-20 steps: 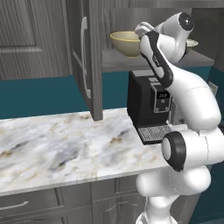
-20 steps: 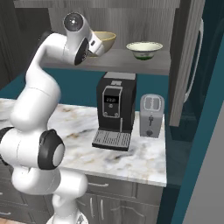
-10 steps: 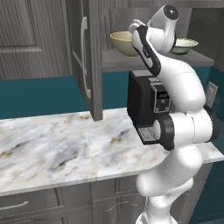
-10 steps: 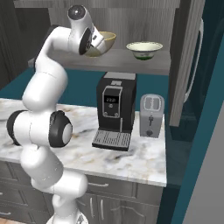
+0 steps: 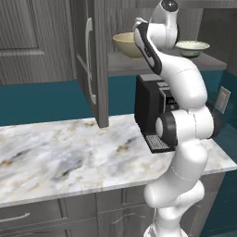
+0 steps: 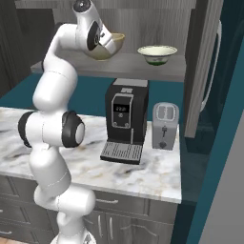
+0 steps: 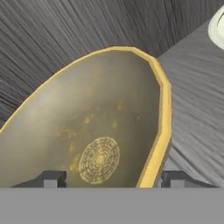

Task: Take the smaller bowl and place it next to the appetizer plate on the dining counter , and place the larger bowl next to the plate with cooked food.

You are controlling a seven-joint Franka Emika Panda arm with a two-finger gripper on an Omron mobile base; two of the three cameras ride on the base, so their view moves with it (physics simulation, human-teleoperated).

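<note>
Gripper (image 7: 107, 178) now straddles tan larger bowl (image 7: 87, 135).

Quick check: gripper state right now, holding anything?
Gripper: fingers straddle the larger bowl's yellowish rim on the cabinet shelf; whether they grip it cannot be told.

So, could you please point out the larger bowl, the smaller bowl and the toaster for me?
larger bowl (image 7: 87, 131): hand view, on its inner wall.
smaller bowl (image 6: 157, 53): right base view, on its outer side below the rim.
toaster (image 6: 165, 127): right base view, on its front face.
</note>
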